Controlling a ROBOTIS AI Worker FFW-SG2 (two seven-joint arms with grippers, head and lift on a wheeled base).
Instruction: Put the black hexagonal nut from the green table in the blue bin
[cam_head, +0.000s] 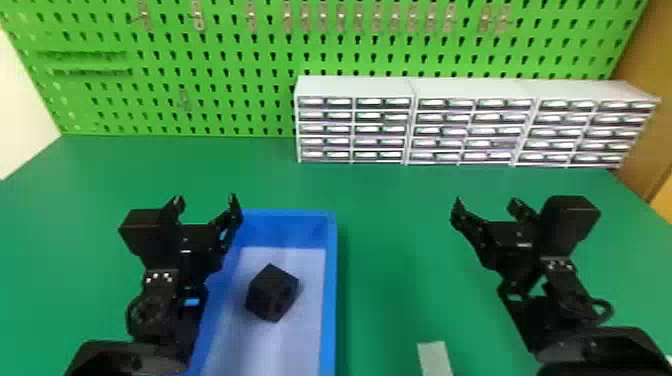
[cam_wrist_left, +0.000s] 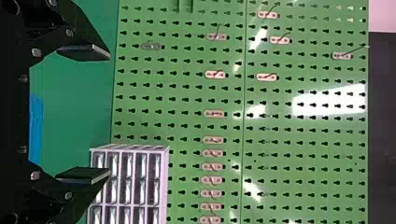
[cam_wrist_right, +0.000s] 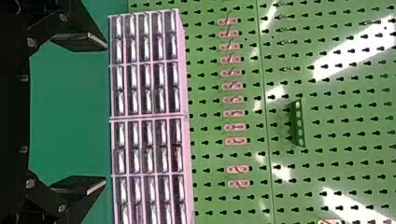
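Note:
The black hexagonal nut (cam_head: 272, 293) lies on the floor of the blue bin (cam_head: 328, 295), which stands on the green table (cam_head: 385, 225). My left gripper (cam_head: 206, 200) is over the bin's left side, beyond the nut and to its left, fingers spread with nothing between them. Off to the right of the bin, my right gripper (cam_head: 487, 204) is held above bare tabletop, also open. In the left wrist view my left gripper (cam_wrist_left: 109, 114) has its two fingers wide apart. The right wrist view has my right gripper (cam_wrist_right: 106, 114) parted in the same way.
Grey drawer cabinets (cam_head: 355, 130) stand in a row at the table's back right, before a green pegboard (cam_head: 240, 60) with metal hooks. A pale flat strip (cam_head: 435, 357) lies near the front edge, between the bin and my right arm.

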